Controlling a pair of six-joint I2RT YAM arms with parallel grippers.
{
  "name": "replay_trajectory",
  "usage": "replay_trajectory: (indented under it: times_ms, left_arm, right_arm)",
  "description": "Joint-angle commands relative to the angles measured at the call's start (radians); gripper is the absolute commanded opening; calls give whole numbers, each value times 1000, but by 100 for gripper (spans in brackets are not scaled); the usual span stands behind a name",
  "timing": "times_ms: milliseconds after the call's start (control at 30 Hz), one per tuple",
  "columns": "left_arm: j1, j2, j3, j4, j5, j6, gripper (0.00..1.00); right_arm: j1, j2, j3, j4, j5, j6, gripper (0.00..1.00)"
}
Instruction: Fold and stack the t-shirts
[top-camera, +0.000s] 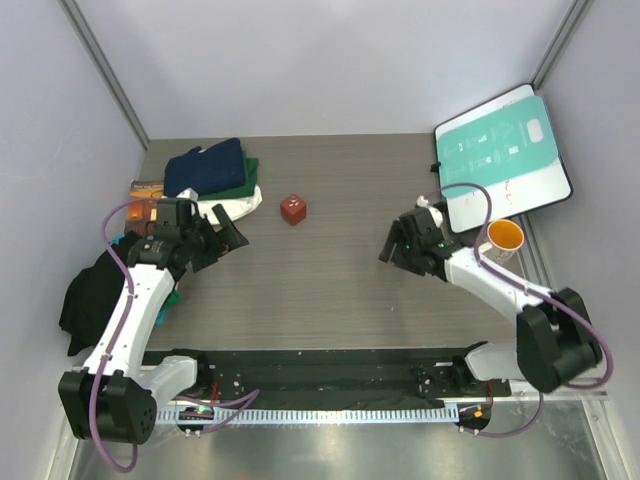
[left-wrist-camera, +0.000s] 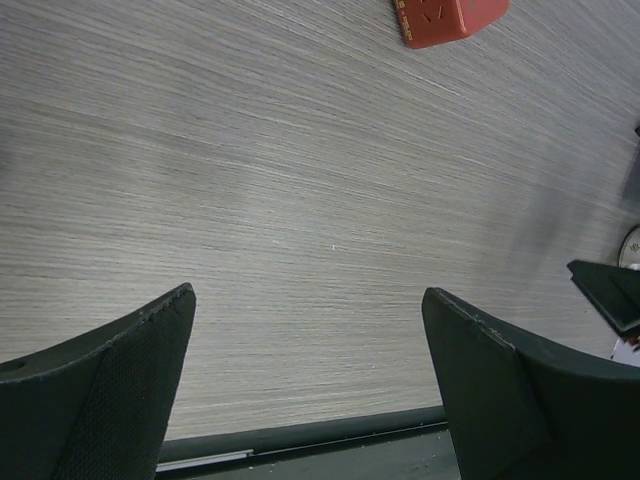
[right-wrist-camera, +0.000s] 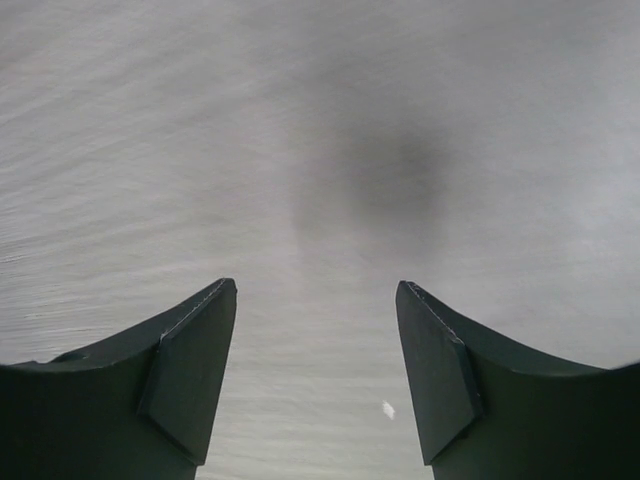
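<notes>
- Nearest me, along the left edge of the desk (top-camera: 330, 290), a dark heap of cloth (top-camera: 92, 295) lies crumpled beside the left arm. I cannot tell whether it is another shirt.
- Just beyond it, the left gripper (top-camera: 222, 236) hovers over bare wood, its jaws wide apart with nothing between them. Its wrist view shows mostly desk grain and a red cube (left-wrist-camera: 448, 18) farther out.
- At about the same depth on the other side, the right gripper (top-camera: 392, 246) hangs over bare desk, jaws likewise apart and empty. An orange cup (top-camera: 503, 237) stands just beside its forearm.
- Farther back on the left, the t-shirts (top-camera: 215, 178) sit in one pile near the far corner. The navy one (top-camera: 205, 165) is on top, the dark green one (top-camera: 248, 180) shows under it, and the cream-white one (top-camera: 248, 203) is at the bottom, its edge nearest the left gripper.
- A small book (top-camera: 147, 187) lies just left of the pile, and a teal-and-white board (top-camera: 500, 150) rests in the far right corner.
- My reading is that the pile looks built and both arms are free, so I am between steps.
- If the heap is a shirt, the next move is for the left gripper. It should swing back toward me, pinch an edge and drag the cloth to the open middle where both arms reach, keeping clear of the cube.
</notes>
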Motion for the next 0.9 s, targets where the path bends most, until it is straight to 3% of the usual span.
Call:
replay_trajectory:
  times_ms: [0, 167, 367, 467, 667, 867]
  left_arm:
    - [-6, -18, 16, 12, 16, 0, 95]
    - [-11, -3, 6, 24, 12, -2, 95]
    - [-12, 75, -1, 129, 12, -20, 95]
    - [-12, 205, 56, 191, 33, -23, 96]
    - [-38, 588, 352, 213, 120, -37, 93]
    - [-139, 831, 651, 159, 143, -20, 93]
  right_arm:
    - [13, 183, 216, 109, -113, -142, 72]
    - [63, 414, 472, 89, -186, -229, 72]
    - [114, 592, 612, 112, -222, -235, 73]
    - [128, 561, 582, 119, -231, -212, 73]
    - [139, 356, 381, 152, -218, -176, 73]
    - [140, 170, 272, 153, -205, -152, 73]
